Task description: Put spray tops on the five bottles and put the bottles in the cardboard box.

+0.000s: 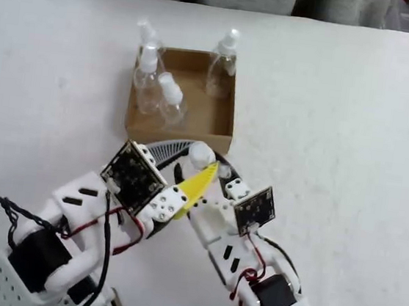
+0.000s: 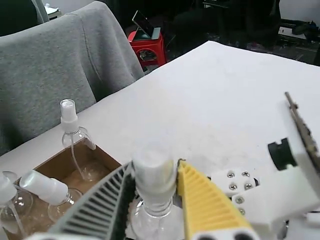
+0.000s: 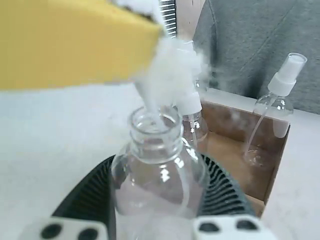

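My left gripper (image 2: 154, 186) is shut on a white spray top (image 2: 152, 167), one grey ribbed finger and one yellow finger (image 2: 202, 205) on either side. The top sits just above the open neck of a clear bottle (image 3: 157, 170), its tube reaching down into the neck. My right gripper (image 3: 160, 200) is shut on that bottle, black fingers around its body. In the high view both grippers meet at the spray top (image 1: 203, 155), just in front of the cardboard box (image 1: 225, 137). Several capped bottles stand or lean in the box, such as one at its far right corner (image 1: 224, 59).
The white table (image 1: 339, 139) stretches open to the right and left of the box. A grey cloth-covered chair back (image 2: 55, 55) stands beyond the table's far edge. Both arm bodies (image 1: 69, 234) crowd the near edge.
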